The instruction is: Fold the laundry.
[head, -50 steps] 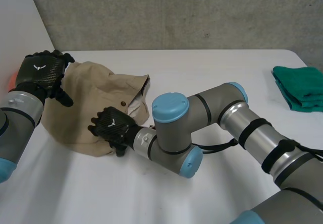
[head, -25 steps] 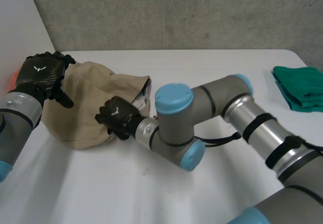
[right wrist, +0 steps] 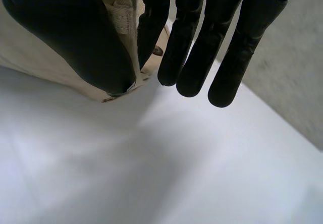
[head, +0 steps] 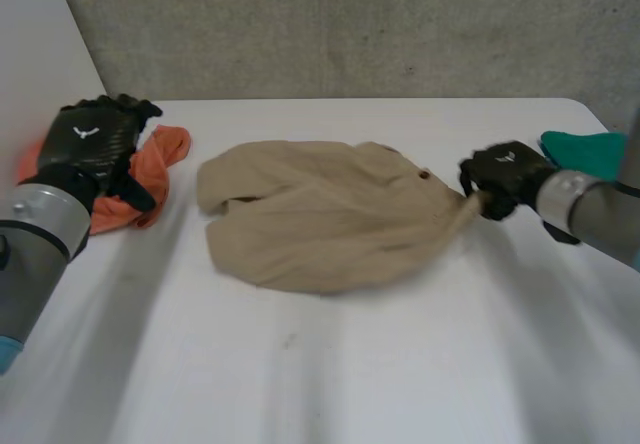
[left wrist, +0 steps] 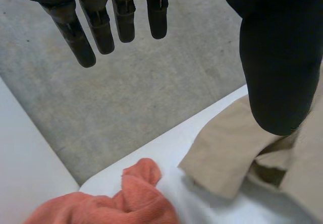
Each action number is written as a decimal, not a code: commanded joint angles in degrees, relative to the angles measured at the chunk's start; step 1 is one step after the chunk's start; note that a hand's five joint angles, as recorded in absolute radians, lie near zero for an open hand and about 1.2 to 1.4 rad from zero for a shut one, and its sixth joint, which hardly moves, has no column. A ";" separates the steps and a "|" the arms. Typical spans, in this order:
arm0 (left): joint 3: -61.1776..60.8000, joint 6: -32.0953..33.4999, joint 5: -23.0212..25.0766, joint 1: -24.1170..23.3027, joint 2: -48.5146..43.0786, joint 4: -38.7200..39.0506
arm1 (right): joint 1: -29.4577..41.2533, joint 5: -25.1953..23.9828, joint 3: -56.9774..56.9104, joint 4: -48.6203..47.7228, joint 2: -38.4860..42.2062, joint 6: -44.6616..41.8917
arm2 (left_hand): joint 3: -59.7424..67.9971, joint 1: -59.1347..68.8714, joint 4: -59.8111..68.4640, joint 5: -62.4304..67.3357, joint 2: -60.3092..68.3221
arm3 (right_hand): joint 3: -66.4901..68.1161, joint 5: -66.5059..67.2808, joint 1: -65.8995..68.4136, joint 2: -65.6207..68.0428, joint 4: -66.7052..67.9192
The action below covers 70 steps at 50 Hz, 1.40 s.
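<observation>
Roughly in the middle of the white table (head: 330, 384) lies the beige garment (head: 320, 214), spread flat and drawn out sideways, its right end pulled to a narrow point. Its near edge leaves a wide bare stretch of tabletop toward the robot, and a narrower bare strip runs between its far edge and the grey wall (head: 350, 24). To its left, a gap of bare table separates it from an orange cloth (head: 165, 154) bunched near the table's left edge. A green cloth (head: 590, 149) sits at the right edge, just beyond the right hand (head: 503, 176).

That hand is at the garment's right tip, low over the table, its back turned upward, the forearm coming in from the table's right side. In its wrist view the thumb (right wrist: 75, 37) and the nearest finger pinch the beige edge between them, with a small brown button (right wrist: 158, 51) close by. The other fingers hang straight and touch nothing.

The left hand (head: 88, 142) hovers over the orange cloth, apart from the garment. Its fingers (left wrist: 83, 42) are straight and slightly spread, the thumb off to one side, and it holds nothing.
</observation>
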 commanded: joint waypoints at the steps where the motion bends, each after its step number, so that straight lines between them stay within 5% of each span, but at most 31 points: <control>1: -1.11 0.44 -0.61 -4.63 -1.33 -0.33 | -5.74 -2.14 14.14 -0.89 -5.52 -5.34 | 5.55 5.25 5.69 6.43 5.80 | 12.58 13.20 25.10 12.65 11.90; 9: -1.90 0.17 -0.87 -10.08 -4.76 -6.83 | -6.89 -1.79 20.04 -3.09 -9.30 -5.08 | 26.75 26.46 26.89 27.63 27.00 | 12.58 13.20 25.10 12.65 11.90; 18: -1.20 0.35 -0.78 -15.27 -13.27 -9.22 | -6.71 -2.14 22.85 -3.44 -11.41 -5.08 | 25.25 24.96 25.39 26.13 25.50 | 12.58 13.20 25.10 12.65 11.90; 38: 17.87 1.14 -5.70 -17.38 -32.45 -5.96 | -6.53 -2.05 27.69 -6.69 -11.41 -5.17 | 16.67 16.37 16.81 17.55 16.92 | 12.58 13.20 25.10 12.65 11.90; 49: 23.50 9.40 -5.70 -18.70 -38.16 -4.99 | -6.45 -2.14 28.74 -7.22 -11.41 -5.26 | 18.01 17.72 18.16 18.89 18.26 | 12.58 13.20 25.10 12.65 11.90; 70: 26.05 9.49 -5.62 -18.78 -40.80 -0.86 | -6.10 -2.22 29.71 -7.92 -11.41 -5.26 | 45.25 44.96 45.40 46.13 45.50 | 12.58 13.20 25.10 12.65 11.90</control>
